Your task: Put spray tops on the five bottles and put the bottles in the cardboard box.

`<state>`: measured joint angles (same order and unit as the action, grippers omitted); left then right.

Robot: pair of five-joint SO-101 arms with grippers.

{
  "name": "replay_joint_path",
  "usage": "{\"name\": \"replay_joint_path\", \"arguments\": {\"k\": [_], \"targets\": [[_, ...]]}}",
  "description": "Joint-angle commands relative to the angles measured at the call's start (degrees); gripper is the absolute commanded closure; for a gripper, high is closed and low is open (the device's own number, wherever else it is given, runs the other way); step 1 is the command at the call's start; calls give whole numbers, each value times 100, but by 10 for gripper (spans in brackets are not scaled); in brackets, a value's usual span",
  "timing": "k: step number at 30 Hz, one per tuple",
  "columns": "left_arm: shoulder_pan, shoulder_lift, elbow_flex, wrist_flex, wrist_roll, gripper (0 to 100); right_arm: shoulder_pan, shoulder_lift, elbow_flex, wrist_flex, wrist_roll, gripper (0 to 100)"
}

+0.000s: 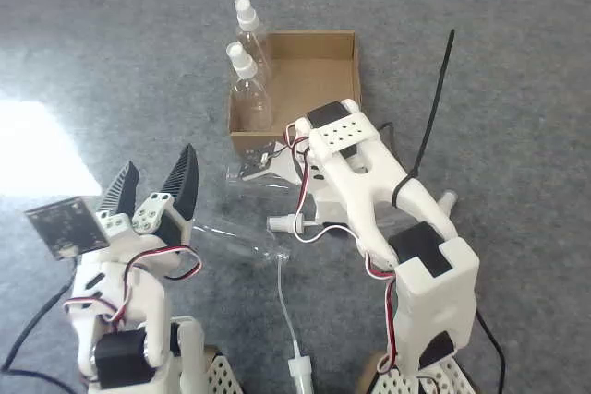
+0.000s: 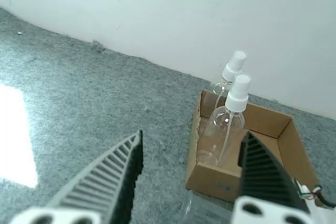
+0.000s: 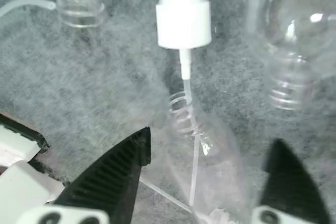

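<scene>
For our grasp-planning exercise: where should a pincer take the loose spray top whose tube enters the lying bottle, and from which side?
Take the spray top by its wide white collar, probably from above, across its round sides: it lies flat, and its tube is thin.

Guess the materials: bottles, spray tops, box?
Bottles: clear glossy plastic by the look, with see-through walls and bright highlights; glass cannot be ruled out. Spray tops: opaque white plastic, with a smooth moulded collar. Box: brown matte cardboard with raw cut edges.

Two capped bottles (image 1: 251, 99) stand in the cardboard box's (image 1: 314, 76) left end; uncapped bottles (image 1: 235, 239) lie before it.
</scene>
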<state>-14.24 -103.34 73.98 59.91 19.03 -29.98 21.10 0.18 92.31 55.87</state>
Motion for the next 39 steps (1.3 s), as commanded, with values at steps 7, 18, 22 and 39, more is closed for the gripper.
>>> {"name": "replay_joint_path", "arguments": {"k": [7,18,22,39], "targets": [[9,-97,-48,18,44,721,163,-101,-264,549,826,640],[18,-97,-48,18,44,721,391,-92,79,215,1231,641],[18,-97,-48,18,44,721,409,-92,343,-136,1231,641],[18,-97,-48,18,44,721,400,-127,598,-374,1213,864]]}}
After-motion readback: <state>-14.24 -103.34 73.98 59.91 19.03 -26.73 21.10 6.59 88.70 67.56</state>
